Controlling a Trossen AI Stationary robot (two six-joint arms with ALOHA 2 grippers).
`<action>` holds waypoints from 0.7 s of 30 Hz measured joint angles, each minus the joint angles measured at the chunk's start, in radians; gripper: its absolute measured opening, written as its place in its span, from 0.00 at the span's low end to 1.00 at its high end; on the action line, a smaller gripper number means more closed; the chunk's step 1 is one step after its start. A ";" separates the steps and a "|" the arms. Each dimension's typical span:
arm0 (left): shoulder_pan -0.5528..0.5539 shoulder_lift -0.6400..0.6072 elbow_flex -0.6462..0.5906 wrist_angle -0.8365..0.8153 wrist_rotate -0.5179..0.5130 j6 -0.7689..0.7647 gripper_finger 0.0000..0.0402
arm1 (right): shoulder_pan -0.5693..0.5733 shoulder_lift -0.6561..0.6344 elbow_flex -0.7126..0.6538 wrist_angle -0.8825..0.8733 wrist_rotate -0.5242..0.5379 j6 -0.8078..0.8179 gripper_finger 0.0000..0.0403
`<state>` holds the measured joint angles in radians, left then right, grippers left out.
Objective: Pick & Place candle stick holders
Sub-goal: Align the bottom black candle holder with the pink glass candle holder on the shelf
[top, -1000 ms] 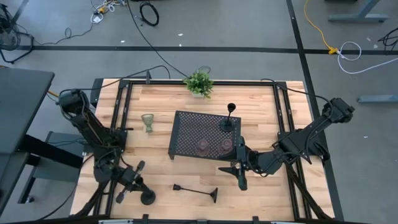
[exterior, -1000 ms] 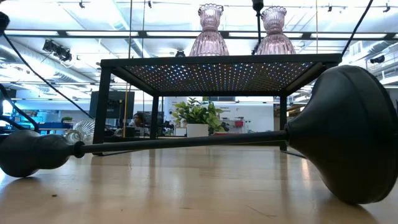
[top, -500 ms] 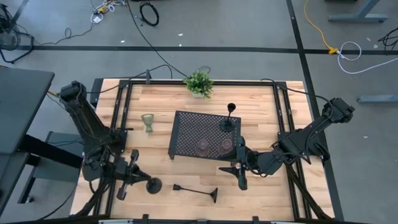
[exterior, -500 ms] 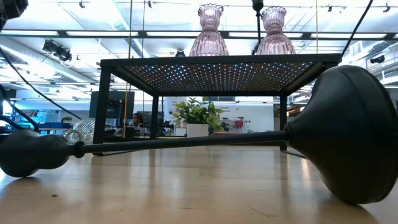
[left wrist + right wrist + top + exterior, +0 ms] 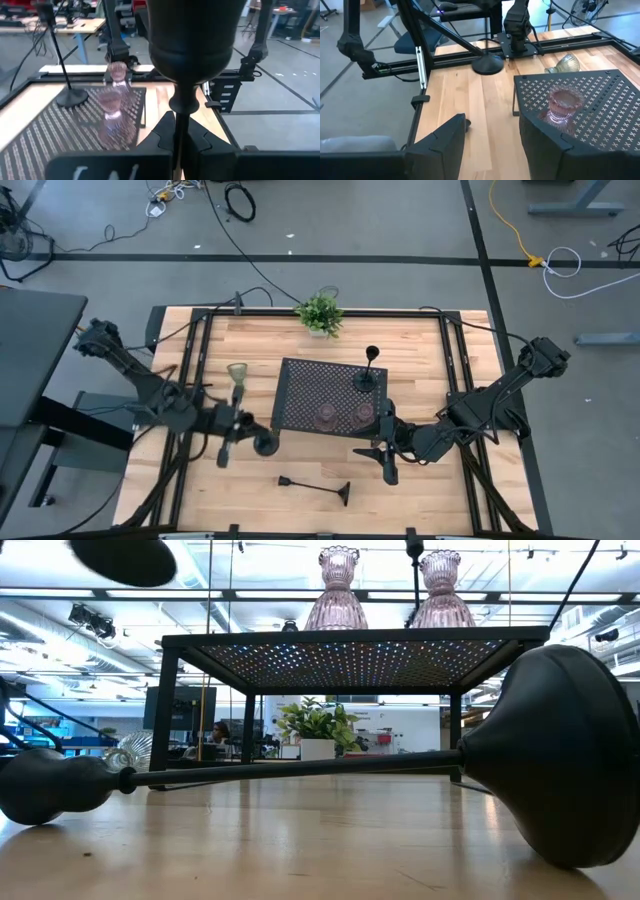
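**rigwatcher:** What's the left arm up to?

**me:** From the top cam, my left gripper (image 5: 240,432) is pinching a black candle stick holder (image 5: 262,443) by the stem, held above the table just left of the perforated tray (image 5: 300,385). A second ago that arm was down at the near-left corner, so it's swung in toward the tray since. On the tray sit two pink glass cups (image 5: 327,416) and one upright black holder (image 5: 368,375). A greenish cup (image 5: 237,376) lies on its side left of the tray, and another black holder (image 5: 315,486) lies on its side near the front edge.

Low cam: the carried base (image 5: 125,558) pokes in at top left; it wasn't visible there half a second ago.

Left wrist: stem (image 5: 179,132) clamped between the fingers, candle cup end filling the view.

Right wrist: right gripper (image 5: 492,135) part open, empty, waiting near the tray's right corner.

**rigwatcher:** Risks?

**me:** I'd guess clipping the tray edge or knocking the pink cups, since the wide base hangs out in front.
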<state>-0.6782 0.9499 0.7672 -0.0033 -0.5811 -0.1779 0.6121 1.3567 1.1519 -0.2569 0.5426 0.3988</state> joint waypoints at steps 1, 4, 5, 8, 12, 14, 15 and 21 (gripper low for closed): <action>0.033 -0.005 0.001 0.000 0.032 0.009 0.02 | 0.000 0.000 0.000 0.000 0.000 0.000 0.46; 0.139 -0.011 0.002 -0.003 0.115 0.040 0.02 | 0.000 0.000 0.000 -0.001 0.000 -0.002 0.46; 0.175 -0.011 0.002 0.000 0.147 0.051 0.02 | 0.000 0.000 0.000 -0.001 0.000 -0.009 0.46; 0.281 -0.011 0.002 0.006 0.245 0.060 0.02 | 0.000 0.000 0.000 -0.001 0.000 -0.024 0.46; 0.415 -0.011 0.002 0.022 0.374 0.060 0.02 | 0.000 0.000 0.000 -0.001 0.000 -0.041 0.46; 0.476 -0.011 0.002 0.036 0.438 0.060 0.02 | 0.000 0.000 0.000 -0.001 0.000 -0.042 0.46; 0.505 -0.011 0.002 0.045 0.470 0.060 0.02 | 0.000 0.000 0.000 -0.001 0.000 -0.042 0.46; 0.651 -0.008 0.002 0.063 0.567 0.078 0.02 | 0.000 0.000 0.000 0.000 0.004 -0.045 0.46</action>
<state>-0.0268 0.9421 0.7689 0.0594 -0.0138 -0.0998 0.6122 1.3567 1.1519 -0.2573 0.5466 0.3538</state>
